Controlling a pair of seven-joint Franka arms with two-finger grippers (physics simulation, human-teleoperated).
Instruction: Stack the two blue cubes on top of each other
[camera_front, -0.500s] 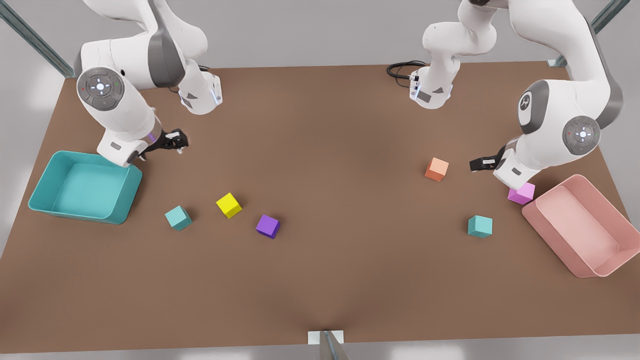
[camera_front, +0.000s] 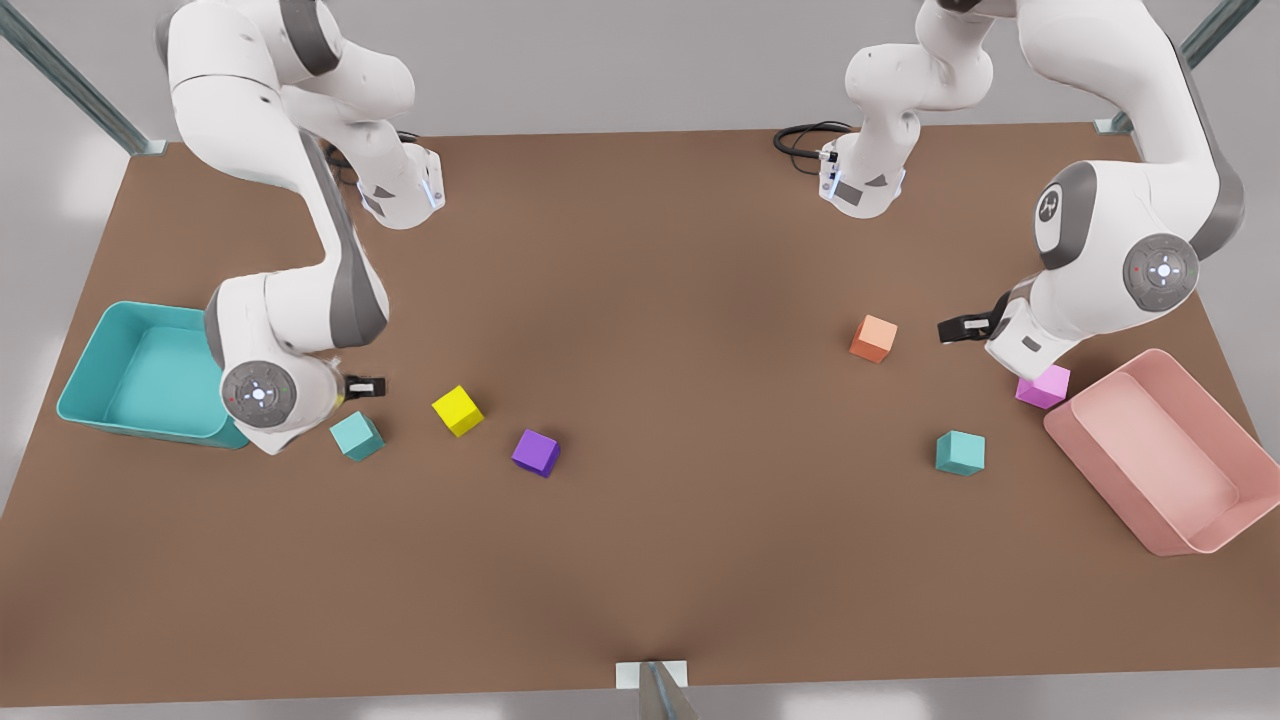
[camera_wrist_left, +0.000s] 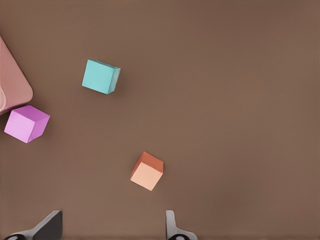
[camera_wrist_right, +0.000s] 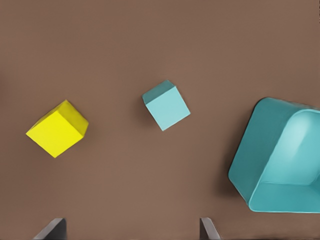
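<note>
One blue cube (camera_front: 356, 436) (camera_wrist_right: 166, 105) lies near the teal bin on the front view's left. My right gripper (camera_front: 365, 385) (camera_wrist_right: 130, 227) hovers just behind it, open and holding nothing. The other blue cube (camera_front: 960, 452) (camera_wrist_left: 101, 76) sits on the front view's right, close to the pink bin. My left gripper (camera_front: 955, 328) (camera_wrist_left: 110, 225) hangs open and empty farther back, beside the orange cube (camera_front: 873, 338) (camera_wrist_left: 147, 171). Both blue cubes rest on the table, far apart.
A yellow cube (camera_front: 457, 410) (camera_wrist_right: 57, 128) and a purple cube (camera_front: 536, 452) lie right of the first blue cube. A pink cube (camera_front: 1043, 386) (camera_wrist_left: 26, 123) touches the pink bin (camera_front: 1165, 455). The teal bin (camera_front: 150, 375) (camera_wrist_right: 280, 155) stands at the table's left edge.
My right arm has swung toward the table's near side, bringing its gripper from behind the teal bin to just behind the blue cube. The left arm has hardly moved.
</note>
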